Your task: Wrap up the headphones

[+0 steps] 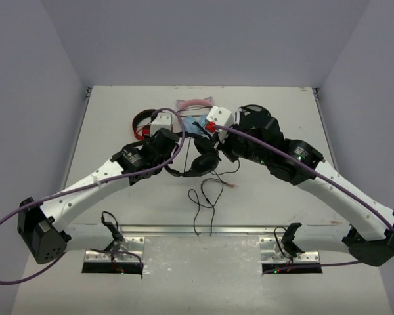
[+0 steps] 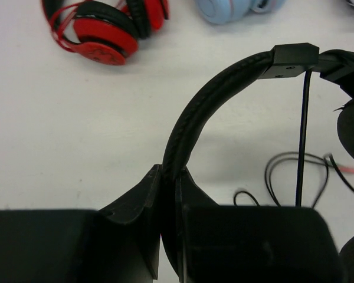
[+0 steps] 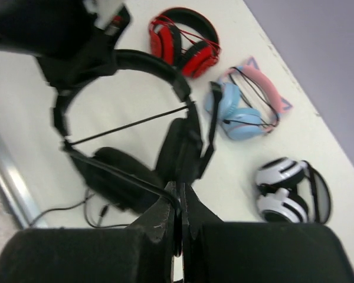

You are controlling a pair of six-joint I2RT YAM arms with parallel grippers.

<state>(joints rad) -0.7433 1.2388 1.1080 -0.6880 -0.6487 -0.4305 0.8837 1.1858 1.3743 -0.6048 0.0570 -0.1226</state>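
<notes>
Black headphones [image 2: 224, 76], headband in left fingers [image 2: 135, 203], right fingers [image 3: 159, 221] perhaps gripping cable [image 2: 302, 135]

Under the jaws, pale white table [image 1: 151, 205]; beyond and beside them, plain lilac-grey walls [image 1: 203, 39]; on their near side, metal rail [image 1: 184, 230]; even light.

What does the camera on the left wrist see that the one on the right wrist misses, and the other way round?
Only the left wrist: the cable's reddish plug tip, plus a close look at the left hand pinching the headband of the black headphones. Only the right wrist: most of the white-and-black headphones, the pink cat-ear band, and the shut right hand. Both: the black headphones, the red headphones and the blue ear cups.
</notes>
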